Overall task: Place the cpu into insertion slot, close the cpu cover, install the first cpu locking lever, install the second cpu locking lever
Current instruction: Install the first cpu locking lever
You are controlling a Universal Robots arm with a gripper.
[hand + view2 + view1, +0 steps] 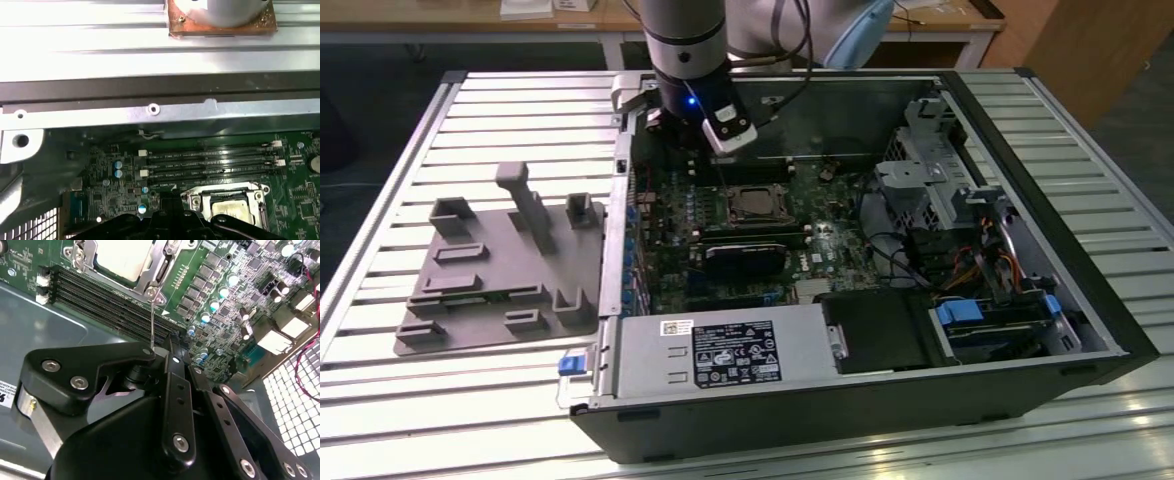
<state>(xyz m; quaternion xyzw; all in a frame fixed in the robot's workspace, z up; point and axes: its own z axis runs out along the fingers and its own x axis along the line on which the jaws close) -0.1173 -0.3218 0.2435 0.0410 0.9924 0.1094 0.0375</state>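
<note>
I have the arm (pixel 683 40) reaching down into the open computer case (pixel 854 420), which lies on its side on the slatted metal surface (pixel 454 400).

In the second wrist view the claw (pixel 157 351) looks closed. A thin wire locking lever (pixel 151 320) rises from the corner of the socket and ends pinched at the claw's tip. The lever stands upright, not folded down.

The cpu (pixel 754 205) sits in its socket on the green board (pixel 680 215). Its pale metal top is plain in both wrist views (pixel 122 257) (pixel 227 209). The cpu cover (pixel 156 267) lies down around it, and the chip shows through its square window.

A bank of dark memory slots (pixel 210 165) runs just beside the socket, between it and the case wall.

The case also holds:
- a black block (pixel 747 262) on the board, next to the socket on the near side
- a power supply (pixel 720 355) with a label, against the front wall
- a metal drive cage (pixel 927 180) towards the exterior view's right
- a bundle of coloured cables (pixel 981 270) below the cage
- a bay with a blue tab (pixel 981 315) below the cables

Outside the case, on the exterior view's left, a grey moulded tray (pixel 467 300) with upright holders rests on the surface just beside the case wall.
</note>
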